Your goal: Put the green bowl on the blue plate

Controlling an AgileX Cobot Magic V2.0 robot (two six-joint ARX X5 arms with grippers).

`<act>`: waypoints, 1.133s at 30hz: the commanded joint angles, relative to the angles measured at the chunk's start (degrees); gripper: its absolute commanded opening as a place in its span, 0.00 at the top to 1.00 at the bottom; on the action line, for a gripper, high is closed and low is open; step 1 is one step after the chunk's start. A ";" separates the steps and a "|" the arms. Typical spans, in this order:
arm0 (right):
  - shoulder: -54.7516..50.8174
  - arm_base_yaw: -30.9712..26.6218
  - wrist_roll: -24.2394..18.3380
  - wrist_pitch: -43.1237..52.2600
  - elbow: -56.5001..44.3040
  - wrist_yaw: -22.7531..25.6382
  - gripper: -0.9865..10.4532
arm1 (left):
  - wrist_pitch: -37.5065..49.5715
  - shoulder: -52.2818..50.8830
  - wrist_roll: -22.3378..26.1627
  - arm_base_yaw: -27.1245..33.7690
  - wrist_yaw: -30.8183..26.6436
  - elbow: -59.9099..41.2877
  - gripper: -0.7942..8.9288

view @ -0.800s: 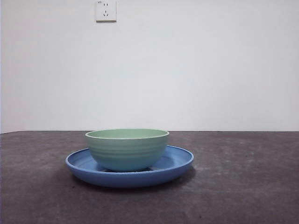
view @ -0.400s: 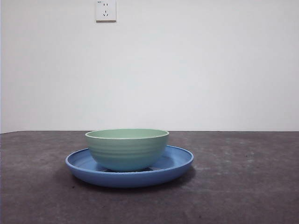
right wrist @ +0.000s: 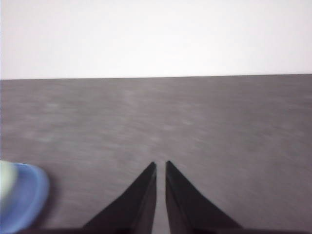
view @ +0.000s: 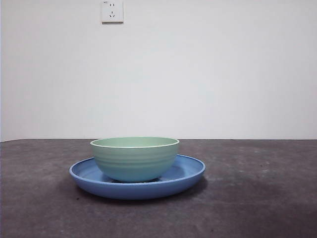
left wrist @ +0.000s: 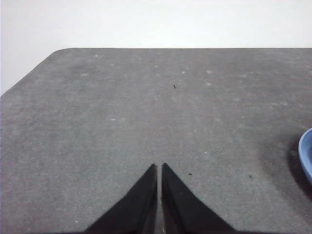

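Note:
The green bowl (view: 134,157) stands upright inside the blue plate (view: 185,173) on the dark table, left of centre in the front view. No arm shows in the front view. My left gripper (left wrist: 159,166) is shut and empty over bare table, with the plate's rim (left wrist: 307,153) at the picture's edge. My right gripper (right wrist: 160,165) is shut and empty over bare table, apart from the plate (right wrist: 27,197) and a sliver of the bowl (right wrist: 5,178), both blurred at the picture's edge.
A white wall with a socket (view: 112,11) stands behind the table. The table's rounded far corner (left wrist: 58,51) shows in the left wrist view.

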 commanded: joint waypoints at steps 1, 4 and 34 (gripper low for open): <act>-2.82 -0.17 -2.84 2.12 -4.33 5.95 0.89 | -0.52 -0.11 0.42 -0.07 -0.15 -1.16 0.90; -5.16 -0.20 -3.63 2.45 -7.82 11.04 0.89 | -0.55 -0.11 0.42 -0.07 -0.15 -1.18 0.90; -8.72 0.70 -6.69 6.47 -17.22 9.29 0.89 | -0.52 -0.11 0.39 -0.07 -0.15 -1.18 0.90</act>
